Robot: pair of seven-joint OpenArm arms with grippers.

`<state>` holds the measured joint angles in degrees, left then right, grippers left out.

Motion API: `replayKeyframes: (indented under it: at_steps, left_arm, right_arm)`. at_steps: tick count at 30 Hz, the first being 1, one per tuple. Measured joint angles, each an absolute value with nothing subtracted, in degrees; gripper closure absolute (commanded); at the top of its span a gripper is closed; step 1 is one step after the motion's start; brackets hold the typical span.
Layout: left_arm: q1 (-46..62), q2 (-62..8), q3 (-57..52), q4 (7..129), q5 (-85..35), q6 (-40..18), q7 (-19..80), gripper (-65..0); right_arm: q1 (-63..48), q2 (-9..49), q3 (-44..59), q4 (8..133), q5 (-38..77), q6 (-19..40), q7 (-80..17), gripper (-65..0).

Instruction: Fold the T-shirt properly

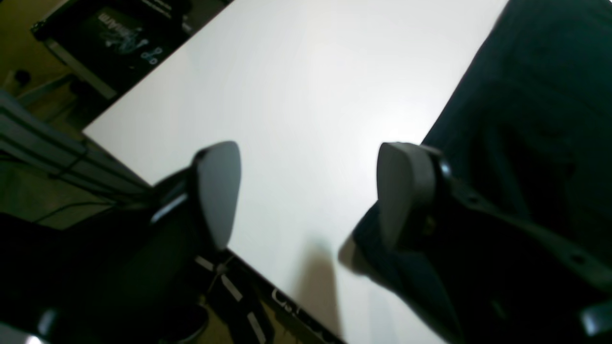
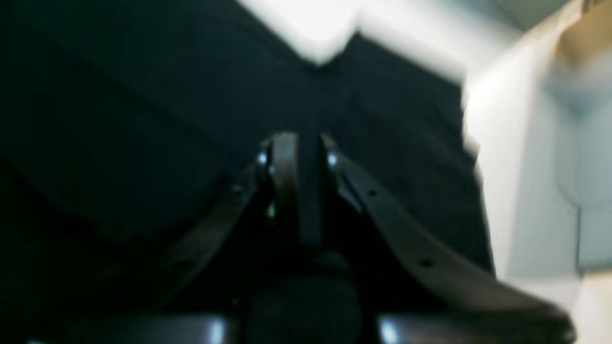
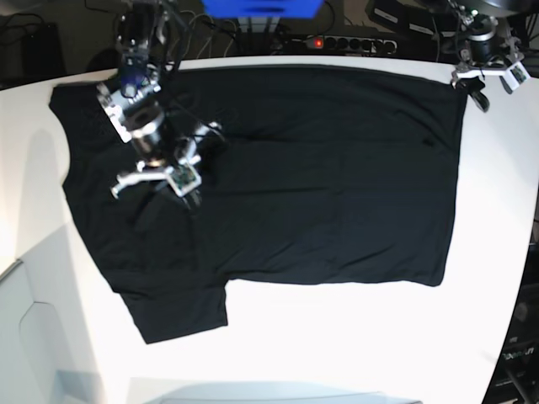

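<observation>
The black T-shirt (image 3: 320, 168) lies spread flat over the white table (image 3: 354, 337), plain side up, with one sleeve at the front left (image 3: 181, 311). My right gripper (image 3: 192, 200) hovers over the shirt's left part. In the right wrist view its fingers (image 2: 284, 162) stand close together with a narrow dark slit between them, above blurred black cloth (image 2: 143, 119); whether cloth is pinched is unclear. My left gripper (image 3: 482, 101) is at the shirt's far right corner. Its jaws (image 1: 311, 191) are wide open and empty over bare table, one finger (image 1: 406, 191) beside the cloth edge (image 1: 526, 119).
A blue box (image 3: 261, 7) and a power strip (image 3: 337, 40) sit behind the table's back edge. The table's corner edge (image 1: 119, 143) shows in the left wrist view, with a black case (image 1: 114, 38) on the floor beyond. A pale box (image 2: 550, 167) stands left of the shirt.
</observation>
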<state>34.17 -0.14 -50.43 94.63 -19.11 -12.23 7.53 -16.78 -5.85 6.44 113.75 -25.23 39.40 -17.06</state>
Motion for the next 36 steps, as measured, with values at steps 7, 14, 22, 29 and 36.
replayKeyframes:
  at_steps: [7, 14, 22, 29, 36]
  left_arm:
    - [33.4, -0.3, -50.2, 94.6, -18.9, -12.2, 7.5, -43.2]
    - [31.9, -0.8, -50.3, 94.6, -18.7, -12.2, 7.6, -43.2]
    - [29.9, -1.0, -50.2, 94.6, -18.7, -12.3, 7.5, -43.2]
    - [25.5, -2.2, -50.1, 94.5, -18.8, -12.3, 7.7, -43.3]
    - [20.9, -3.4, -50.2, 94.6, -18.7, -12.2, 7.9, -43.3]
  right_arm:
    - [-19.4, -5.8, 8.8, 105.6, -25.3, 39.4, -16.5, -6.1]
    - [-12.7, -5.9, 8.1, 95.4, -25.6, 39.4, -17.1, -6.2]
    - [-3.1, -6.3, 7.1, 93.7, -25.4, 39.4, -16.9, -6.6]
    - [2.7, -5.0, 12.4, 95.4, -25.4, 39.4, -16.7, -6.6]
    - [3.7, -5.2, 21.3, 101.4, -25.3, 39.4, -16.8, -6.3]
